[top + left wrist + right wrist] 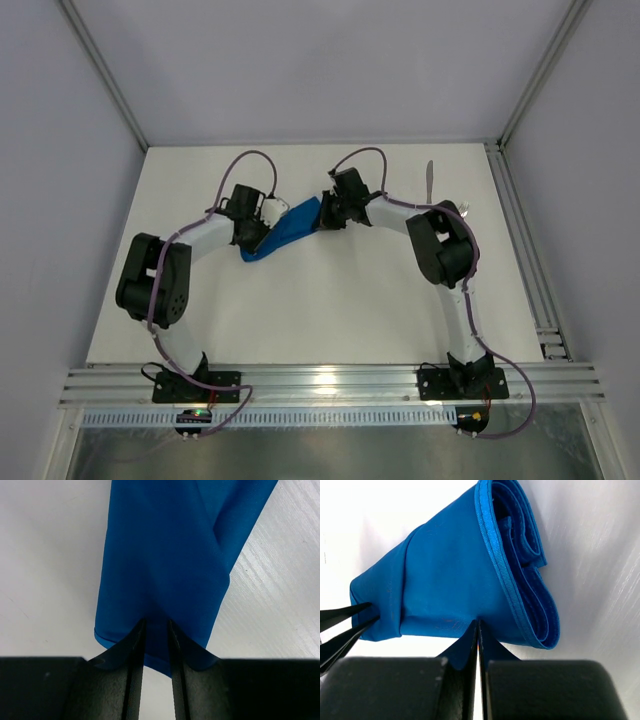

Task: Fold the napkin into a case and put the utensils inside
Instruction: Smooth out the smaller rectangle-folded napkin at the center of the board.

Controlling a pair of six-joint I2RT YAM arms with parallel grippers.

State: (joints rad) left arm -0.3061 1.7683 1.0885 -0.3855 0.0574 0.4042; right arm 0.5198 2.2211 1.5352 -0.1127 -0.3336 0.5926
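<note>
- The bright blue, slightly shiny cloth napkin point(285, 230) lies mid-table as a narrow, layered strip, slanting between the two arms.
- The left gripper point(156, 626) is over one end of the strip, fingers slightly parted.
- The right gripper point(478, 629) presses its fingers tight on a thin tuck at the rolled opposite end, probably to tension the fold.
- The slim silver metal knife point(429, 178) waits on the white table point(330, 310), well apart at far right.
- What looks like the silver fork point(465, 209) peeks out beside the right arm.
- The case looks unfinished.
</note>
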